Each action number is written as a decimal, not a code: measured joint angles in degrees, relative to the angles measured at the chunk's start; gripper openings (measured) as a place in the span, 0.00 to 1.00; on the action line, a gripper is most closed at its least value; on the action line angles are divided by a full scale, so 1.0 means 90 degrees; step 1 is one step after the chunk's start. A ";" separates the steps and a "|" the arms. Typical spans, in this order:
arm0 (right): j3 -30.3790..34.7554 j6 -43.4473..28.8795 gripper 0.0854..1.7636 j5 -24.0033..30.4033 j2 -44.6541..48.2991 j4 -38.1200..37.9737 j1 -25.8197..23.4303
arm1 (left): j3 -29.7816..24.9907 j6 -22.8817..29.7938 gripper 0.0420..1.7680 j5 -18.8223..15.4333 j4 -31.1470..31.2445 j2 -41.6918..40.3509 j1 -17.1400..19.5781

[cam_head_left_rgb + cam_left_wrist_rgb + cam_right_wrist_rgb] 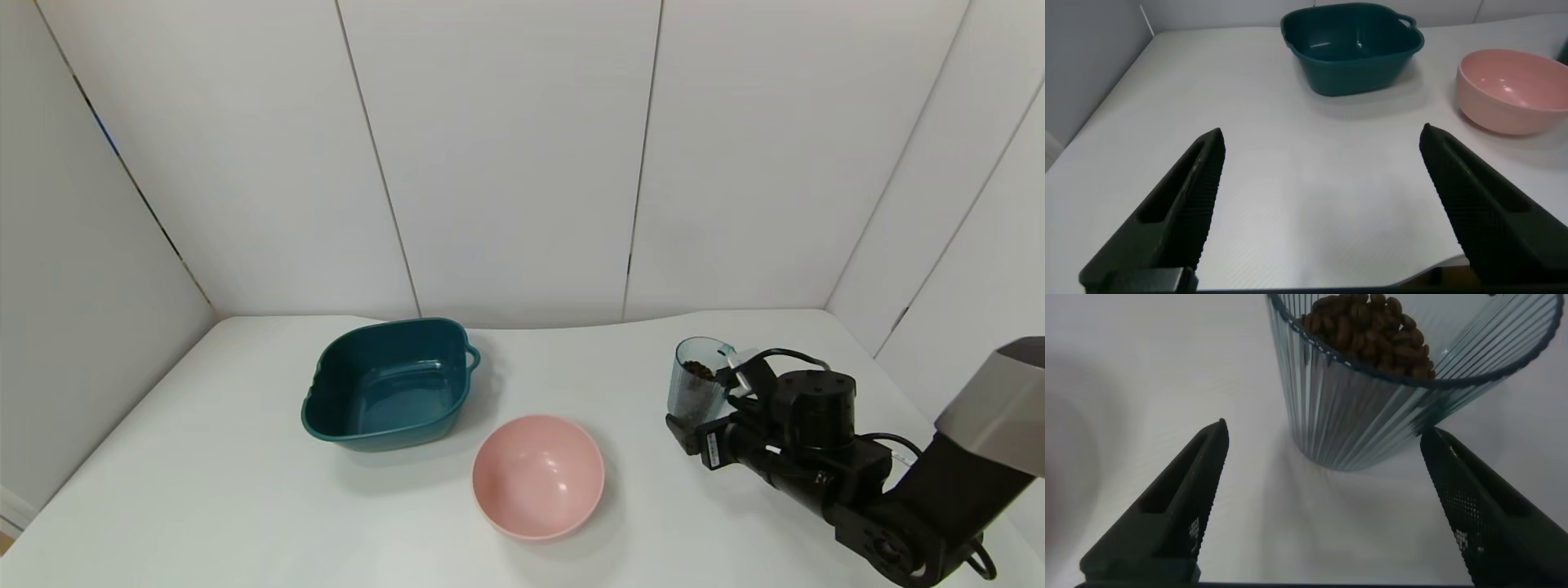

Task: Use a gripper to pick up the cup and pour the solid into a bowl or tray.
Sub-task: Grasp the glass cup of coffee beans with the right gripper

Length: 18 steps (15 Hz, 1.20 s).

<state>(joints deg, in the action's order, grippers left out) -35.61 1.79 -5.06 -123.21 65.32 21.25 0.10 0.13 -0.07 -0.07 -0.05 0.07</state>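
Right wrist view: right pincer (1323, 510) spread, cup (1388, 384) (holding solid (1368, 331)) between fingers, untouched

Counted on the white table (204, 490): 1 ribbed translucent cup (695, 384), 1 dark teal basin (390, 384), 1 pink round bowl (538, 476). So 3 containers in total. Brown pellets (1368, 331) are seen inside the cup; too many and too small to be counted. 2 grippers are counted: right gripper (709, 408), left gripper (1319, 204).
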 joint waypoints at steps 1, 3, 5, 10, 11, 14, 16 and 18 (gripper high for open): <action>-0.0088 0.0003 0.97 -0.0089 -0.0079 0.0058 -0.0016 | 0.0000 0.0003 0.97 0.0003 0.0000 0.0000 0.0000; -0.0242 0.0003 0.97 -0.0267 -0.0172 0.0096 -0.0043 | 0.0000 0.0000 0.97 0.0000 0.0003 0.0000 0.0000; -0.0340 0.0003 0.97 -0.0398 -0.0226 0.0129 -0.0061 | 0.0000 0.0003 0.97 0.0000 0.0000 0.0000 0.0000; -0.0493 0.0000 0.97 -0.0582 -0.0313 0.0223 -0.0068 | 0.0000 0.0003 0.97 0.0000 0.0000 0.0000 0.0000; -0.0532 0.0000 0.97 -0.0631 -0.0358 0.0274 -0.0070 | 0.0000 0.0003 0.97 0.0000 0.0000 0.0000 0.0000; -0.0664 0.0000 0.97 -0.0647 -0.0505 0.0347 -0.0062 | 0.0000 0.0003 0.97 0.0000 0.0000 0.0000 0.0000; -0.0772 -0.0004 0.97 -0.0647 -0.0603 0.0435 -0.0061 | 0.0000 0.0003 0.97 0.0000 0.0003 0.0000 0.0000; -0.0828 -0.0004 0.97 -0.0645 -0.0670 0.0454 -0.0061 | 0.0000 0.0000 0.97 0.0000 0.0000 0.0000 0.0000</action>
<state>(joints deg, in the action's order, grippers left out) -43.06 1.76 -10.86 -129.24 69.40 20.70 0.10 0.13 -0.07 -0.07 -0.05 0.07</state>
